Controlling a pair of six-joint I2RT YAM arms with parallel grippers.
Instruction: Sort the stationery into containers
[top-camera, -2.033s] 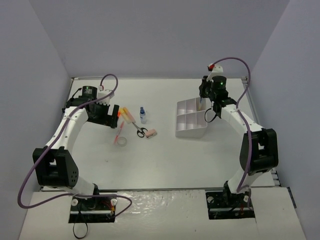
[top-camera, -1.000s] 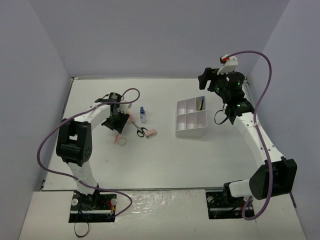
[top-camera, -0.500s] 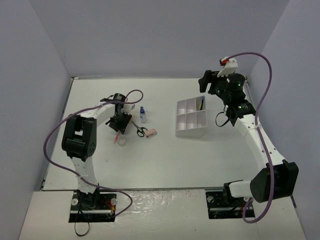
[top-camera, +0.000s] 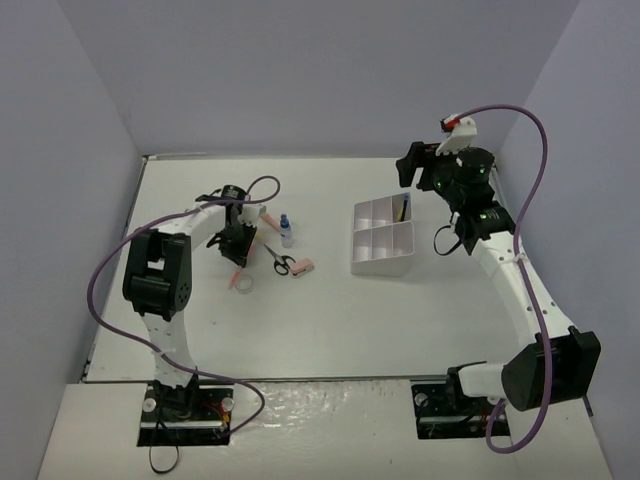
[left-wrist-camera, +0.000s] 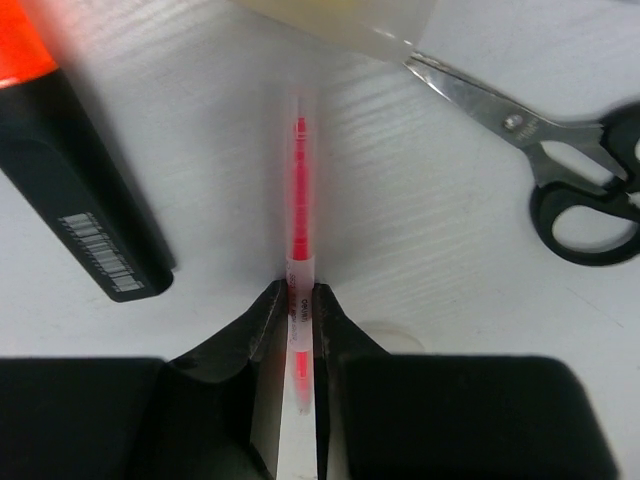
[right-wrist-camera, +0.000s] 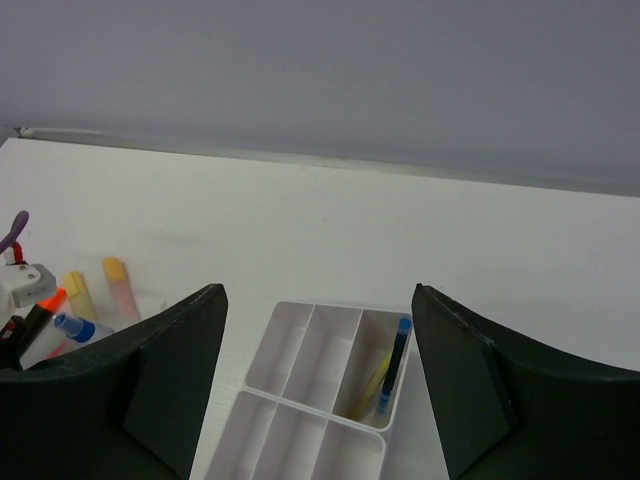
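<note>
My left gripper (left-wrist-camera: 298, 296) is shut on the near end of a thin clear stick with red ink (left-wrist-camera: 299, 215), low over the table; in the top view this gripper (top-camera: 236, 248) is at the left. Beside it lie black-handled scissors (left-wrist-camera: 575, 195), also seen in the top view (top-camera: 281, 262), and a black highlighter with an orange cap (left-wrist-camera: 85, 215). The pink eraser (top-camera: 303, 267), tape ring (top-camera: 241, 284) and blue-capped bottle (top-camera: 286, 232) lie nearby. My right gripper (right-wrist-camera: 317, 295) is open and empty above the white tray (right-wrist-camera: 262, 352), which holds a blue pen (right-wrist-camera: 393, 365) and a yellow stick (right-wrist-camera: 372, 385).
Yellow (right-wrist-camera: 78, 295) and pink (right-wrist-camera: 119, 283) highlighters lie left of the tray, near the left arm. The tray (top-camera: 383, 262) stands right of centre. Purple walls close the table at the back and sides. A blurred yellowish object (left-wrist-camera: 340, 20) is at the top of the left wrist view.
</note>
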